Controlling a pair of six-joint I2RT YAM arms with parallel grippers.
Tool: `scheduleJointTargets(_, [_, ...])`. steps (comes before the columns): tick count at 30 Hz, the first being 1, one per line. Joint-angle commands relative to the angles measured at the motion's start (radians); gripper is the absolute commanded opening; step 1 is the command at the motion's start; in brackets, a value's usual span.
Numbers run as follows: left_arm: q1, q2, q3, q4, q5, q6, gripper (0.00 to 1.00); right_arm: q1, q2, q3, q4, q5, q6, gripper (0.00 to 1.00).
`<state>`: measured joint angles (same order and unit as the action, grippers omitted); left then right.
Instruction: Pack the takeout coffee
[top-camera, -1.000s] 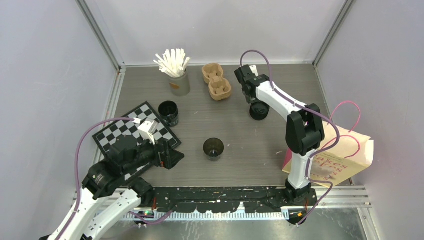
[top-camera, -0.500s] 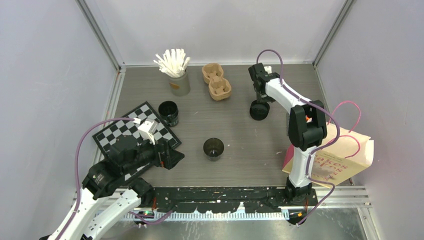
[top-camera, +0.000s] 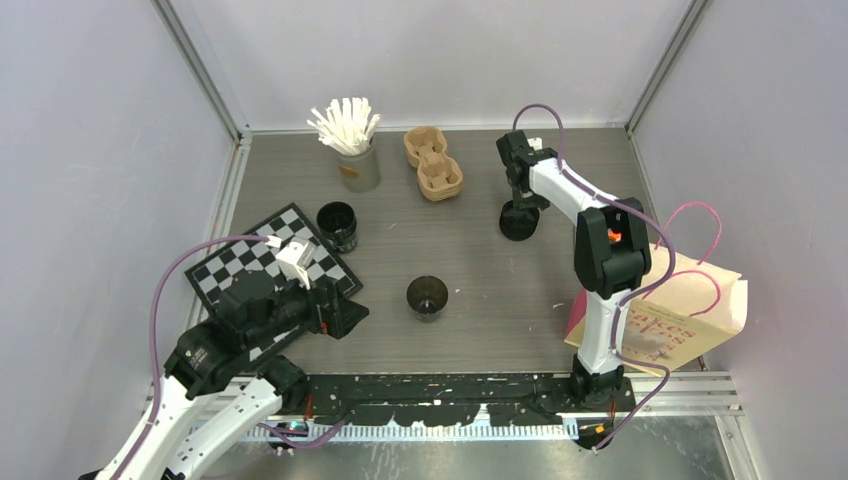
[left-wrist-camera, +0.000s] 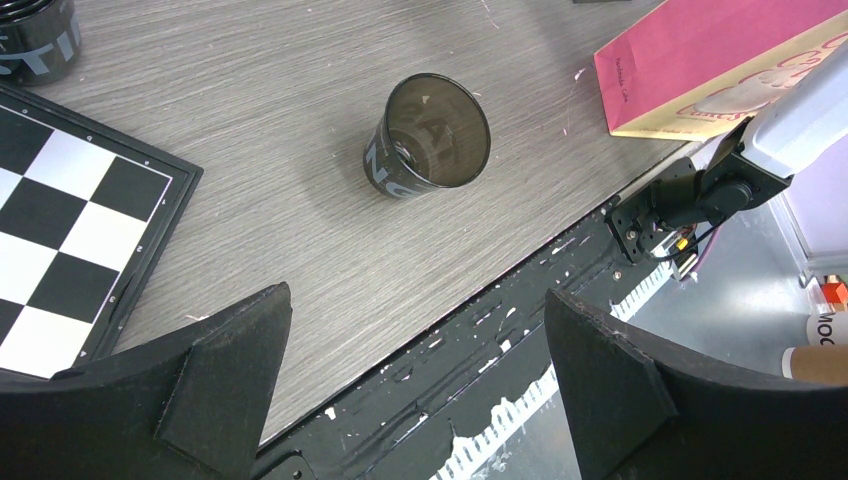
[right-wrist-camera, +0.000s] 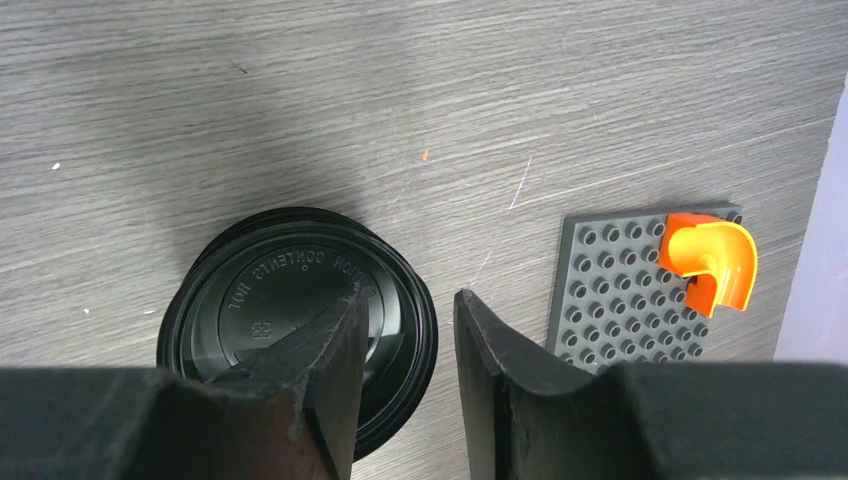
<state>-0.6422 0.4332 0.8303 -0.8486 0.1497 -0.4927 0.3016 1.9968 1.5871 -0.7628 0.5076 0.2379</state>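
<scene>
At far right, our right gripper (right-wrist-camera: 408, 305) straddles the rim of the black lid (right-wrist-camera: 280, 290), jaws parted; we should lower squarely, pinching 1 only.

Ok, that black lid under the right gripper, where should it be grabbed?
Probably its rim, from straight above: the lid lies flat on the table, too low to clamp from the side. One finger inside the rim, one outside, roughly where the right gripper hangs.

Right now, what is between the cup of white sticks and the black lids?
The brown cup carrier, touching neither; the top view shows it.
</scene>
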Motion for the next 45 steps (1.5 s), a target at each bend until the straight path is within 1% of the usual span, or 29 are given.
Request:
scheduleJointTargets(1, [-0.004,-0.002,0.012,0.013,-0.003,0.006,1.00,-0.013,-0.004,-0.002,0.014,0.011,0.016,0.42])
scheduleJointTargets(7, [-0.004,-0.004,0.012,0.012,-0.004,0.006,1.00,-0.017,-0.008,-0.004,0.014,0.003,0.013,0.38])
scheduleJointTargets(18, [-0.004,-0.003,0.012,0.011,-0.007,0.006,1.00,-0.021,-0.001,-0.005,0.013,-0.009,0.009,0.37])
scheduleJointTargets(32, [-0.004,-0.008,0.012,0.011,-0.009,0.006,1.00,-0.022,-0.005,-0.015,0.013,0.002,0.008,0.29])
scheduleJointTargets(36, [-0.004,-0.008,0.012,0.011,-0.009,0.005,1.00,-0.022,-0.007,-0.015,0.010,-0.001,0.009,0.25])
scheduleJointTargets(42, [-0.004,-0.007,0.012,0.010,-0.009,0.004,1.00,-0.022,-0.003,-0.008,0.002,-0.008,0.010,0.25])
scheduleJointTargets(45, [-0.004,-0.012,0.012,0.011,-0.012,0.004,1.00,-0.021,-0.004,0.002,-0.007,-0.005,0.003,0.20])
